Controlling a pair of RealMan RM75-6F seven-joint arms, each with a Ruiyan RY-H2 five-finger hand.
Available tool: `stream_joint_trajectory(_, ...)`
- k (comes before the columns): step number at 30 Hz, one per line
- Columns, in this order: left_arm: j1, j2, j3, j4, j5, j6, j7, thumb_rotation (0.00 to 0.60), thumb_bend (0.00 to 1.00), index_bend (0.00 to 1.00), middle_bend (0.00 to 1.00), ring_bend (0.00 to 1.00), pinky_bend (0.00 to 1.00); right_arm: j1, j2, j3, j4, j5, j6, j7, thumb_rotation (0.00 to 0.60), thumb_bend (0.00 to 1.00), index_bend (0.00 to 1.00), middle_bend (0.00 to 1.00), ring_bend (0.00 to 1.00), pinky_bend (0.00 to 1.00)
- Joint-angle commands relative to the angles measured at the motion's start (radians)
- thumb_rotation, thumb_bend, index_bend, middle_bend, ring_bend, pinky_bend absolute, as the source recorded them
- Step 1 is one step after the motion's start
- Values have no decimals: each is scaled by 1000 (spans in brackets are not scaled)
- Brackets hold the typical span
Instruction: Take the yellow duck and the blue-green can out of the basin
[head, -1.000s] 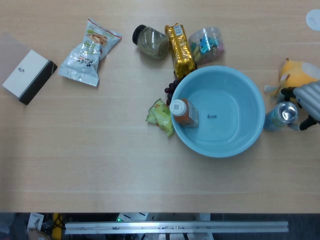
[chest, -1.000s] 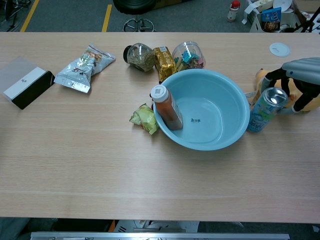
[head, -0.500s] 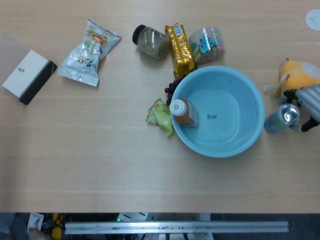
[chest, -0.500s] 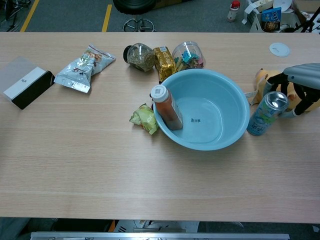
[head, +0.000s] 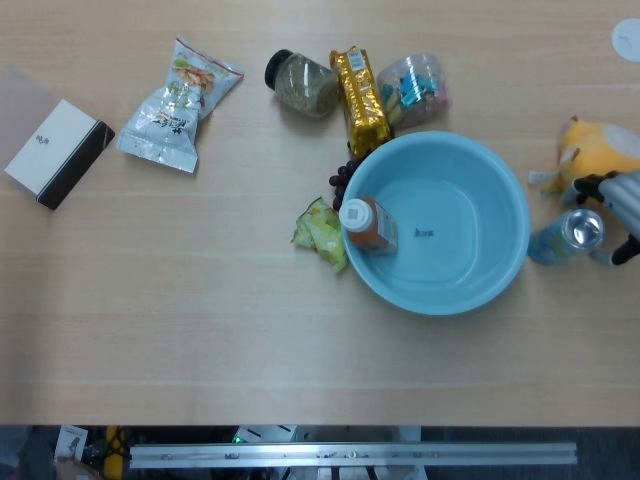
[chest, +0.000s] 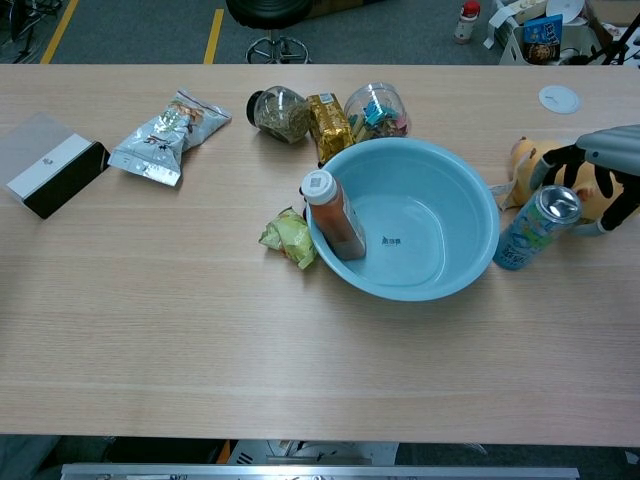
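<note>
**Both items out of the basin; right hand at the can**

Head view: I see the round light-blue plastic basin (head: 500, 190) holding only an orange-brown bottle with a white cap (head: 367, 226), leaning against its left wall. The blue-green drinks can (head: 567, 237) stands on the bench just right of the basin, and the yellow plush duck (head: 595, 146) lies just behind it. My right hand (head: 622, 205) sits at the frame edge beside the can, fingers spread; I cannot tell here whether they touch it. The left hand is not in view.

Chest view: the can (chest: 533, 228) stands upright, and the right hand (chest: 608, 170) hovers by its top with fingers (chest: 558, 156) apart, holding nothing as far as I can judge. I judge the task nearly finished; next I need only draw the hand clear without tipping the can.

Writing: a small dark mark on the basin floor and print on the can, both too small to read.
</note>
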Motion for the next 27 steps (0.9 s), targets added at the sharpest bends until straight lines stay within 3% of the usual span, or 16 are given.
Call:
stream_joint_trajectory(1,-1,4,0,-4,1,-1,1,600,419,334,339,291,257,-2,25,1,-24,-16,5,13,600,139,301,354,343,538)
stream_joint_trajectory(10,-7,8,0,-14,-3,-9,11,600,418,334,339,291,257,-42,151,19,-132,-79,103,86,600,142,300,358,345,538)
stream_joint_trajectory(16,-17,0,-2,-16,-5,-17,24,600,418,334,339,291,257,-132,223,63,-213,-32,301,78,600,167,328,411,403,553)
stream_joint_trajectory(27,-16,-36,-3,-20,-8,1,57,600,418,334,341,291,257,-254,159,97,-243,-29,588,-133,600,237,395,457,417,553)
